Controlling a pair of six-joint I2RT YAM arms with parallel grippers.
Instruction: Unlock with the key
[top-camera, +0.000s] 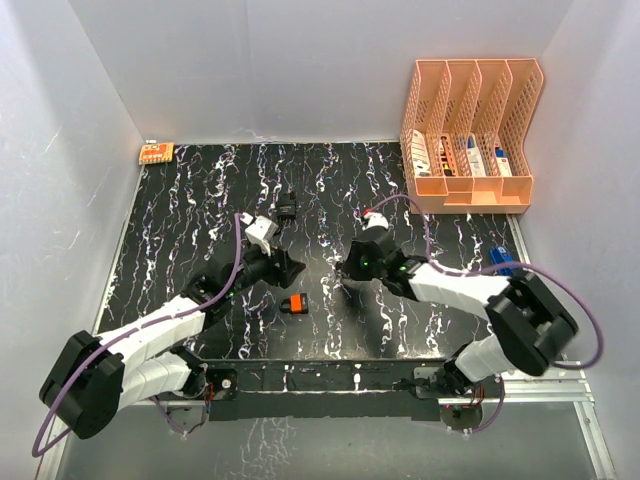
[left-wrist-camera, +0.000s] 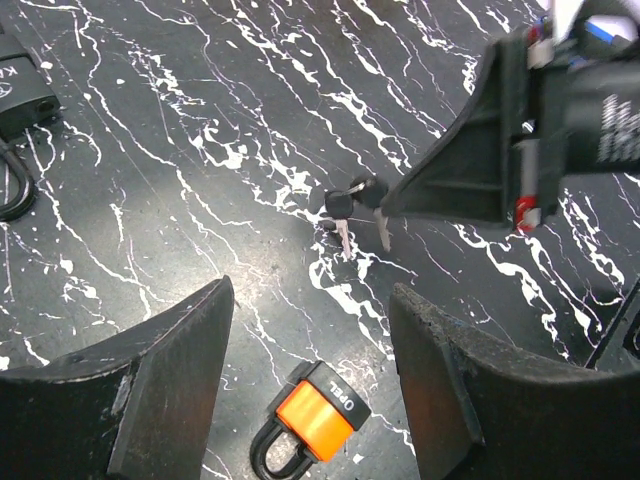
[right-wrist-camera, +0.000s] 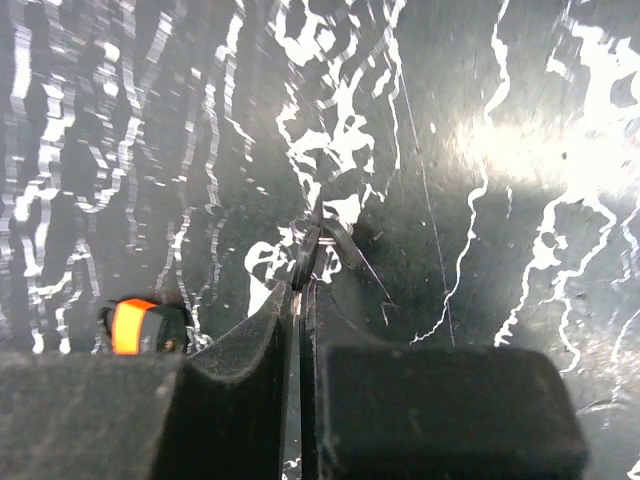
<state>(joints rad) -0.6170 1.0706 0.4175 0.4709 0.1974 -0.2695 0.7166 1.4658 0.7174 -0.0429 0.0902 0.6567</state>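
The top view looks down from above and behind the arm bases over the whole worktop (top-camera: 180, 200). Each wrist view sits close to it, looking past the left end effector (left-wrist-camera: 308, 300) or the right end effector (right-wrist-camera: 303, 292). All three share the orange padlock (top-camera: 295, 305); both wrist views share the keys (left-wrist-camera: 343, 207).

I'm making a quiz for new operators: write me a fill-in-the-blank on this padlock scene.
1. The right tool is ____ on the small bunch of black-headed metal keys.
2. The left tool, near the orange-bodied padlock, has its jaws ____.
3. The second padlock, lying farther back, is ____ in colour.
Missing words: shut; open; black.
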